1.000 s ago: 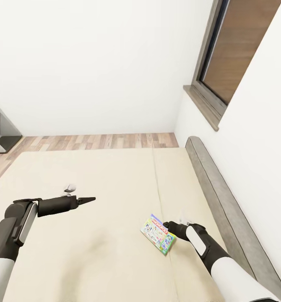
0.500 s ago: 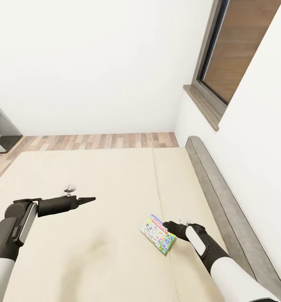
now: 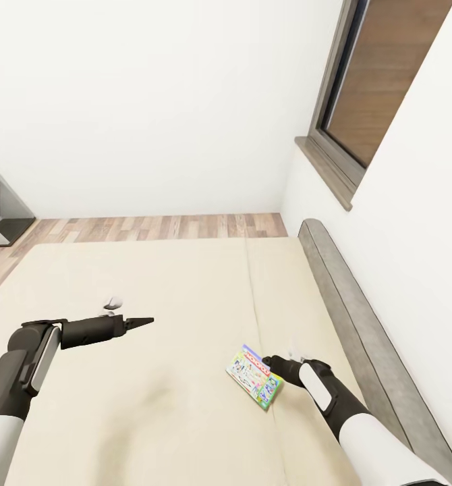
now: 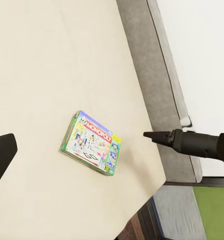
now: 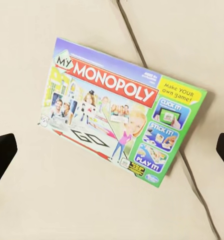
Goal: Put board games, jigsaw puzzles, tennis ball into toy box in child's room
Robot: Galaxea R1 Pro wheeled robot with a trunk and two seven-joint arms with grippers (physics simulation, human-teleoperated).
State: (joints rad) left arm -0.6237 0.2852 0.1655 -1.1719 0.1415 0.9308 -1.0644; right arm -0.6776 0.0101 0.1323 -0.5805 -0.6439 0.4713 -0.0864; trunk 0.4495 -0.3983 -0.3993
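Right fingers (image 3: 270, 365) spread wide, tips flanking board game (image 3: 254, 376) without touching. Game flat on bed (image 3: 152, 283), near right side, by mattress seam. Left fingers (image 3: 145, 320) hover mid-bed; open or closed, cannot tell. Step: grasping game. Next: lower, close on edges. Nothing changed since earlier frame.

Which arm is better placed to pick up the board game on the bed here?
Right. The right claw sits just beside the board game, fingers spread wide on either side of it in the right wrist view. The left claw hovers farther away over bare mattress.
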